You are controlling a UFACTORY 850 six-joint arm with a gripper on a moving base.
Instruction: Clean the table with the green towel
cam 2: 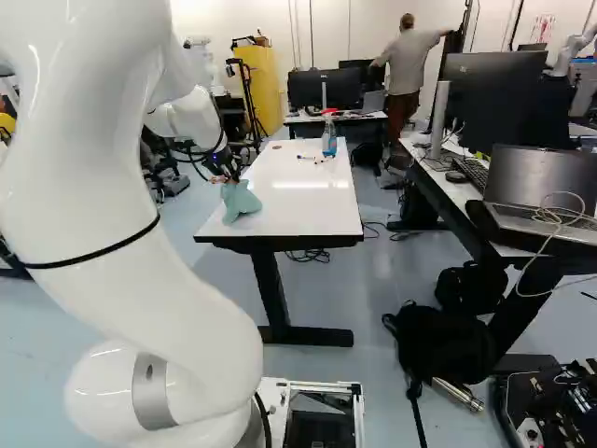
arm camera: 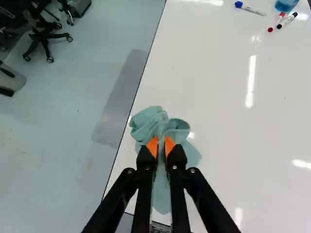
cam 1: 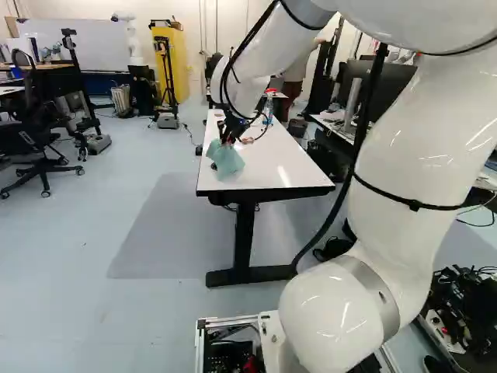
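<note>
you have the green towel over the near left corner of the table, bunched, its tail hanging toward the near edge. your end effector is clenched on it, the orange pads pinching the cloth from two sides. you can't tell from here how firmly it meets the white top, so lower gently until the folds just spread, then wipe in long, overlapping strokes. the job looks barely begun, by my guess. mind the left edge just beside the cloth: press there and the towel may slip over or bunch under the tips. hold your height level so the hard tips don't scrape

farther up, you'll meet the blue-capped marker, then the red marker and black marker lying by the spray bottle. steer round them, as a brush could roll the pens or tip the upright bottle. off to the right of the right base view, the side desk and its laptop stand apart from your strokes
</note>
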